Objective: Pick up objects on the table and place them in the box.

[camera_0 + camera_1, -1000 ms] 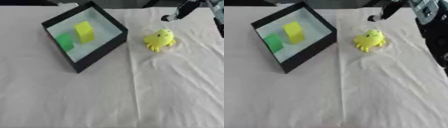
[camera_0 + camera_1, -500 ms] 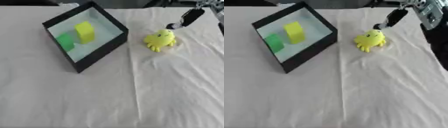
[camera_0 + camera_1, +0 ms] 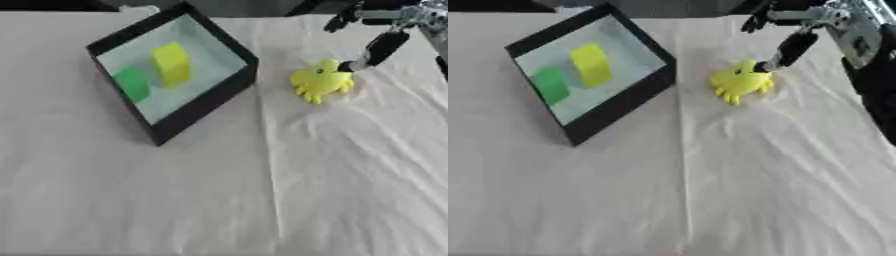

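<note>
Beside box, yellow toy, fingers seemingly touching

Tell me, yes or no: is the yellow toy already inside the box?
No, the yellow toy lies on the cloth to the right of the box, with the right hand reaching it.

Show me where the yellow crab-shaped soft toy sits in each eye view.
Left eye view: the yellow crab-shaped soft toy lies right of centre, upper part, on the white cloth.
Right eye view: it lies nearer the middle, upper part, at the right hand's fingertip.
Shared landmark: the black-walled box, just left of the toy in both.
</note>
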`<state>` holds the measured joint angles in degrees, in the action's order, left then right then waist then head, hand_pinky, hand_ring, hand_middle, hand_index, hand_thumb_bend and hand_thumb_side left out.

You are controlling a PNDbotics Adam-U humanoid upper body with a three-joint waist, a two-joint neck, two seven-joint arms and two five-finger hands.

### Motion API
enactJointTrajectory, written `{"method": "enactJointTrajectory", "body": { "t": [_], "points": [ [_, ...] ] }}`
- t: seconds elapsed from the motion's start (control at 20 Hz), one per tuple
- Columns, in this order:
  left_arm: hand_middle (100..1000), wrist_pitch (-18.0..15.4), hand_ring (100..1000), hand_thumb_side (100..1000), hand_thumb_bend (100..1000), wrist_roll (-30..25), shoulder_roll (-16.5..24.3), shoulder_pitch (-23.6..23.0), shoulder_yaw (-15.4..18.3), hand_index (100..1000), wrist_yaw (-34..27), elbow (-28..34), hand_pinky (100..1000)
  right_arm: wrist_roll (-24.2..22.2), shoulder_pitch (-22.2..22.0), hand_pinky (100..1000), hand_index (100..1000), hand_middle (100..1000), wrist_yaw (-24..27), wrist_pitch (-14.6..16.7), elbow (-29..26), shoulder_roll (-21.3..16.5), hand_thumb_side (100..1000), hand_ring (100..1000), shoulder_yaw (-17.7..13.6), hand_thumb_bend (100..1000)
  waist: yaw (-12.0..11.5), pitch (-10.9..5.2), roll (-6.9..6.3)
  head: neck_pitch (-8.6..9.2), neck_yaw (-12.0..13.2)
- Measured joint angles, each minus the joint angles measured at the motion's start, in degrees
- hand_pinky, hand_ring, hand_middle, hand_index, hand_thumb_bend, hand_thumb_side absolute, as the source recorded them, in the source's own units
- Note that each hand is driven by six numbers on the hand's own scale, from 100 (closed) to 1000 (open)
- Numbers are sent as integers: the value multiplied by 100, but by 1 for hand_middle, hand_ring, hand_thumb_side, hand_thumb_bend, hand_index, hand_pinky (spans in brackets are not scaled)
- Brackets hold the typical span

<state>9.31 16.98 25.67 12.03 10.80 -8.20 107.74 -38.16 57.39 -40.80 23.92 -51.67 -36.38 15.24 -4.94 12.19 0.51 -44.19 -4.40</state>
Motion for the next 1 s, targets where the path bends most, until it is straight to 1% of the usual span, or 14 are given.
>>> {"method": "enactJointTrajectory", "body": {
  "t": [0.25, 0.65, 0.75, 0.85, 0.95, 1.0],
  "points": [
    [715, 1, 638, 757, 118, -2, -7, 1, 0, 803, 0, 0, 827, 16, 9, 925, 906, 830, -306, 100, 360, 161, 330, 892, 13, 436, -18, 28, -7, 0, -52],
    [714, 1, 638, 759, 117, -6, -76, 1, 1, 803, -2, -22, 827, 279, 92, 923, 907, 835, -946, 204, 829, 440, 353, 897, -43, 439, -43, 62, -39, 0, -93],
    [714, 0, 638, 762, 116, -6, -101, 1, 2, 802, -2, -31, 827, 346, 130, 920, 903, 828, -1140, 235, 948, 488, 343, 892, -57, 436, -46, 69, -40, 0, -103],
    [713, 0, 638, 763, 114, -6, -104, 0, 2, 802, -3, -32, 827, 430, 172, 915, 886, 793, -1299, 270, 1033, 515, 330, 880, -99, 433, -49, 74, -40, 0, -105],
    [713, 0, 638, 763, 115, -7, -104, 0, 3, 802, -3, -32, 828, 503, 201, 906, 844, 717, -1405, 315, 1088, 537, 299, 856, -138, 428, -50, 74, -40, 0, -105],
    [713, -1, 638, 763, 116, -8, -104, 0, 3, 802, -4, -32, 828, 536, 204, 899, 791, 655, -1440, 335, 1104, 542, 268, 836, -149, 425, -50, 74, -40, 0, -105]
  ]
}}
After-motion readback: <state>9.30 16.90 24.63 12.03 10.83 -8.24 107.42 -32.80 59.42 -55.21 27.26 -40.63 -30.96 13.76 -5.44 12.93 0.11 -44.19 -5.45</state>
